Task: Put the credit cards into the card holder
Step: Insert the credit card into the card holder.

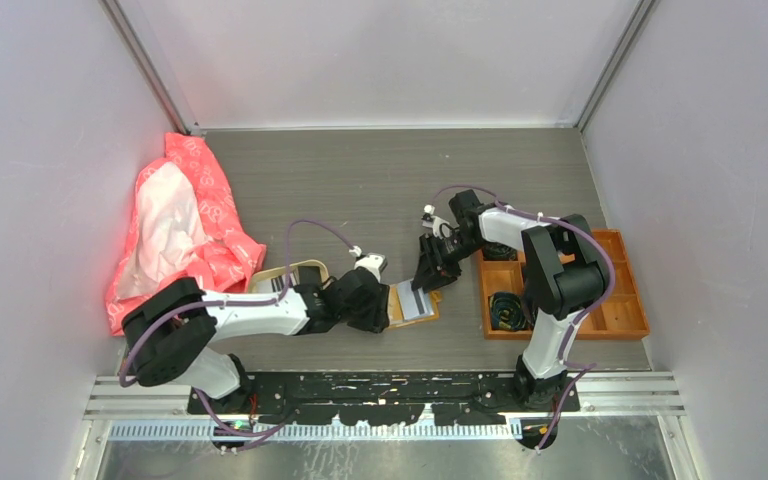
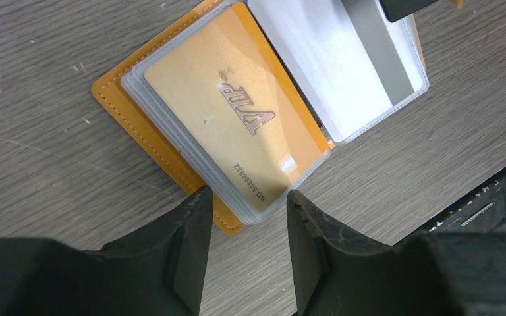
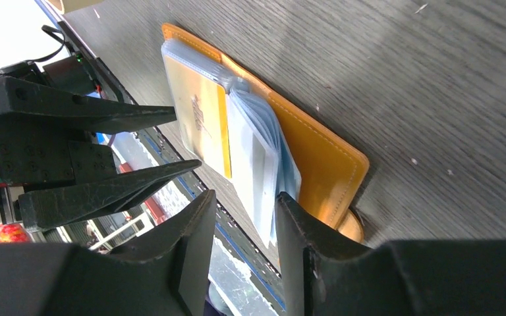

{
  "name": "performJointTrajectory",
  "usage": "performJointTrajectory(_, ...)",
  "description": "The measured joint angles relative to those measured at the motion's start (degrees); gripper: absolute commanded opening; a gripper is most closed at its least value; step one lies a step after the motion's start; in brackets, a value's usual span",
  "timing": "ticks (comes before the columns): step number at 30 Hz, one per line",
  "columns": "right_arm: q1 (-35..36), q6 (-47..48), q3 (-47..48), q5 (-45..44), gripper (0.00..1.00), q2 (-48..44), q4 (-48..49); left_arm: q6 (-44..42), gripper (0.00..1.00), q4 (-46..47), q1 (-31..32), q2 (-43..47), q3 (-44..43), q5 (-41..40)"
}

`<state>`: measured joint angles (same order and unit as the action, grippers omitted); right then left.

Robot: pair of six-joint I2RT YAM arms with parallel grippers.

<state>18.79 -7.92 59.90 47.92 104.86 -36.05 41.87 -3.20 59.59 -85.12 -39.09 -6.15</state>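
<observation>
The card holder [image 1: 422, 318] lies open on the table, mustard-orange with clear sleeves [image 2: 191, 141] [image 3: 316, 158]. A gold credit card [image 2: 237, 118] sits in the top sleeve of its left half. A white card with a grey stripe [image 2: 349, 66] sits in a sleeve on the right half. My left gripper [image 2: 247, 197] [image 1: 390, 302] is open, its tips either side of the holder's near corner. My right gripper [image 3: 244, 201] [image 1: 425, 280] is open at the holder's other end, with the loose sleeve pages [image 3: 263, 164] beside one finger [image 3: 290, 217]. A striped card [image 1: 272, 285] lies in the tray.
A beige rounded tray [image 1: 310, 268] sits behind the left arm. A pink and white bag [image 1: 185, 225] lies at the far left. An orange compartmented box [image 1: 628, 300] with black coils [image 1: 507, 308] stands under the right arm. The black base rail [image 1: 390, 385] runs along the near edge.
</observation>
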Motion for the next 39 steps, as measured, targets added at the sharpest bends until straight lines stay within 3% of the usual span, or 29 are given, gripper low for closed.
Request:
performJointTrajectory(18,0.0,0.22,0.0,0.02,0.45,0.0,-0.02,-0.59,0.55,-4.22,-0.7,12.66,1.62,1.22)
performJointTrajectory(32,-0.15,1.16,0.02,0.0,0.45,0.0,-0.28,-0.39,0.54,-0.76,-2.89,12.66,2.08,4.9)
performJointTrajectory(39,-0.15,1.75,0.02,0.0,0.45,0.0,-0.37,-0.33,0.54,-0.48,-3.67,8.15,2.08,4.92)
